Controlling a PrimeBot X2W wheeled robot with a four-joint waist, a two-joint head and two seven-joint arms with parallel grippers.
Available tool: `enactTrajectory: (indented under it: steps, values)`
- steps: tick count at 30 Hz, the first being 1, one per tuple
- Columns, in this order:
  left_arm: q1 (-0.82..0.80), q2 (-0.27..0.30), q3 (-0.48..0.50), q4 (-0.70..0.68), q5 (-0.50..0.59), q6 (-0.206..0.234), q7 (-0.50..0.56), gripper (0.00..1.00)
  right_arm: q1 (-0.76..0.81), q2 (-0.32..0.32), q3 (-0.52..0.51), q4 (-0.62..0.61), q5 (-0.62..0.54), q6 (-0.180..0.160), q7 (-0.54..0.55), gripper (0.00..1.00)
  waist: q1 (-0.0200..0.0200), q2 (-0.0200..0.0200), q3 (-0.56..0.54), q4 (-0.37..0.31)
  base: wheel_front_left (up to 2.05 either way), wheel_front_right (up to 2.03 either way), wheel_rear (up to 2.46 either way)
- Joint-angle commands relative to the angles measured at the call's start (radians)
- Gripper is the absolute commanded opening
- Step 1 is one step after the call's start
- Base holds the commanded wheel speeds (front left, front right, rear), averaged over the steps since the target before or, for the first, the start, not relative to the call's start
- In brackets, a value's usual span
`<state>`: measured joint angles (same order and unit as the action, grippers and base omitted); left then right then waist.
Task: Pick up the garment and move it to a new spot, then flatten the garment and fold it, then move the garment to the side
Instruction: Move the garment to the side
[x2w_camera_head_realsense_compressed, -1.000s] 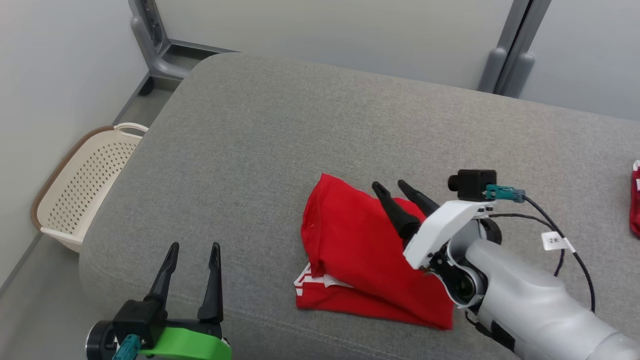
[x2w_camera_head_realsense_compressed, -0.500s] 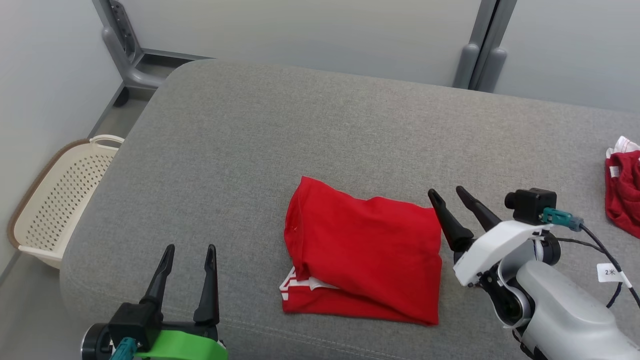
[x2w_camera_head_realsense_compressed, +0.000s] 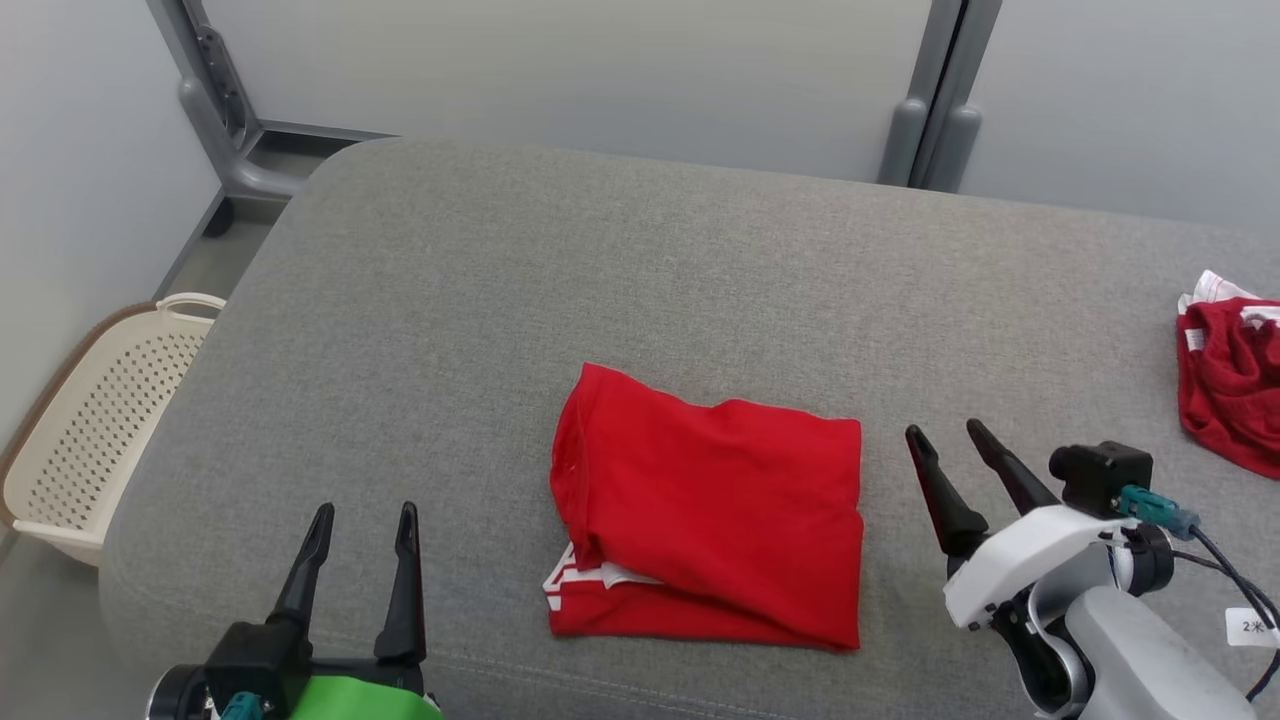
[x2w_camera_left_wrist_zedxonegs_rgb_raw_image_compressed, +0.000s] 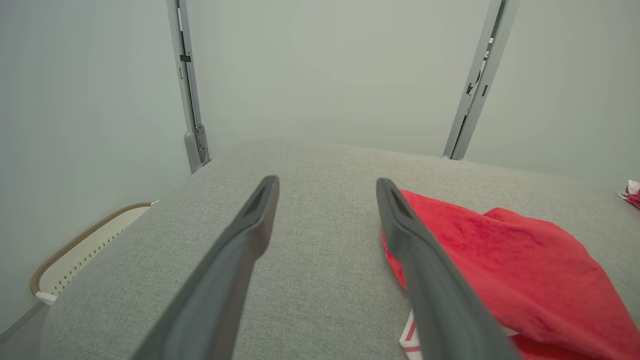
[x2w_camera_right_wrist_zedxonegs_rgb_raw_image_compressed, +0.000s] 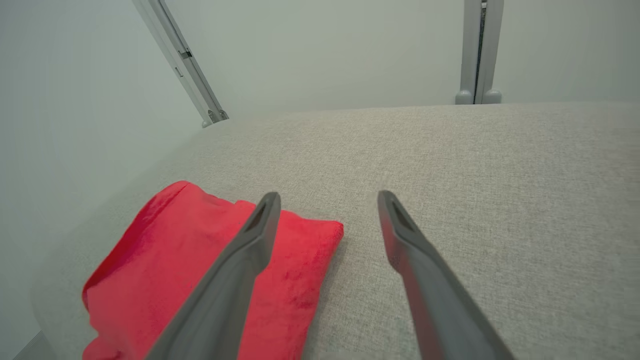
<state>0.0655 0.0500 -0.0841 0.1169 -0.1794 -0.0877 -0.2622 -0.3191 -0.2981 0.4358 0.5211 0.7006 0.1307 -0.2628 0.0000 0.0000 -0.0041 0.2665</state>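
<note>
A broad padded worktop covered in grey woven fabric (x2w_camera_head_realsense_compressed: 640, 300), with a rounded far-left corner, takes up most of the head view. Behind it and to its left stand plain pale grey-white wall panels (x2w_camera_head_realsense_compressed: 560, 70). A grey metal post with a slotted face (x2w_camera_head_realsense_compressed: 215, 110) leans up at the corner, and a second, paired grey metal post (x2w_camera_head_realsense_compressed: 925, 120) rises farther right. On the grey floor (x2w_camera_head_realsense_compressed: 40, 650) beside the worktop's left edge sits a cream perforated plastic basket with a brown rim (x2w_camera_head_realsense_compressed: 90, 420). The light is soft and even.
</note>
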Motion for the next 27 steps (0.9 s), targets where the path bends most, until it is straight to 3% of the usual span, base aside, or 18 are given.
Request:
enactTrajectory:
  steps: [1, 8, 19, 27]
  values:
    - [0.015, 0.002, 0.006, -0.005, 0.006, 0.003, -0.002, 1.00, 0.023, 0.001, -0.012, -0.005, -0.030, 0.000, -0.003, 1.00, 0.0000, 0.0000, -0.006, -0.012, 0.00, 0.00, 0.00]
    - [0.013, 0.002, 0.009, -0.001, 0.010, -0.007, -0.002, 1.00, 0.092, 0.042, -0.059, -0.018, -0.117, 0.000, -0.003, 1.00, 0.0000, 0.0000, -0.008, -0.050, 0.00, 0.00, 0.00]
    - [0.003, 0.002, 0.004, 0.004, 0.008, -0.011, -0.002, 1.00, 0.104, 0.058, -0.086, -0.023, -0.151, 0.000, -0.003, 1.00, 0.0000, 0.0000, -0.001, -0.075, 0.00, 0.00, 0.00]
    - [-0.002, 0.002, 0.001, 0.010, 0.003, -0.009, -0.002, 1.00, 0.077, 0.088, -0.041, 0.027, -0.137, 0.000, 0.017, 1.00, 0.0000, 0.0000, 0.003, -0.073, 0.00, 0.00, 0.00]
